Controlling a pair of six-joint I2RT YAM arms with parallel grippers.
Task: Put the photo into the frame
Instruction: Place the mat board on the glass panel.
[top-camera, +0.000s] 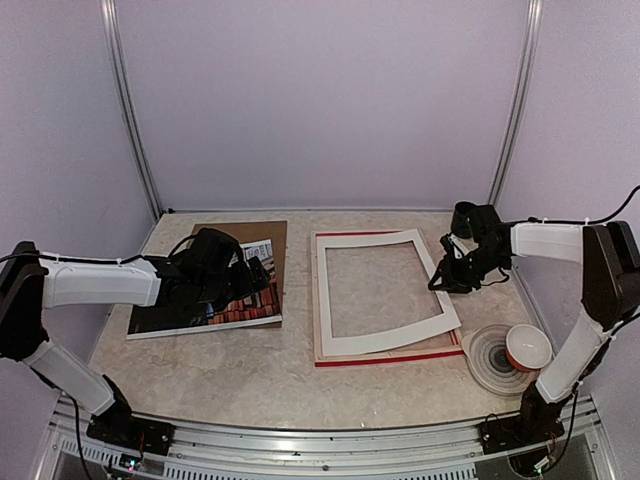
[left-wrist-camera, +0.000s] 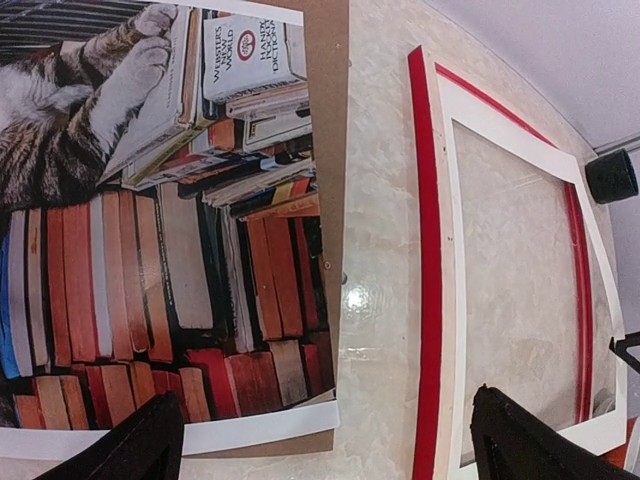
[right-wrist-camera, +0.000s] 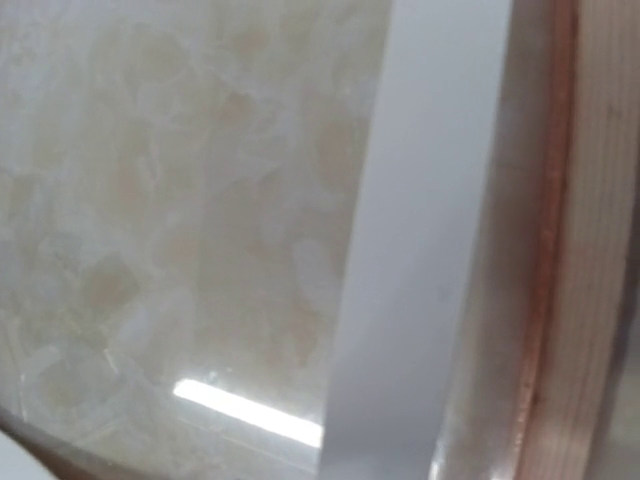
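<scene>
The photo (top-camera: 190, 315), a tabby cat on stacked books (left-wrist-camera: 150, 250), lies flat at the left on a brown backing board (top-camera: 272, 232). My left gripper (top-camera: 255, 272) hovers over the photo's right part, open wide; its fingers (left-wrist-camera: 135, 450) straddle the photo's corner and the bare table beside it (left-wrist-camera: 335, 455). The frame (top-camera: 390, 359) lies in the middle with its red edge (left-wrist-camera: 428, 250) showing. A white mat (top-camera: 400, 338) rests askew on it. My right gripper (top-camera: 447, 276) is at the mat's right edge. Its wrist view shows mostly the blurred table top, with the mat strip (right-wrist-camera: 420, 250) and pale frame wood (right-wrist-camera: 600, 250) at the right, with no fingers.
A bowl, white inside and red outside, sits on a ringed disc (top-camera: 490, 362) at the near right, close to the frame's corner. The enclosure walls stand close behind and at both sides. Bare table (top-camera: 290, 380) shows between the photo and the frame.
</scene>
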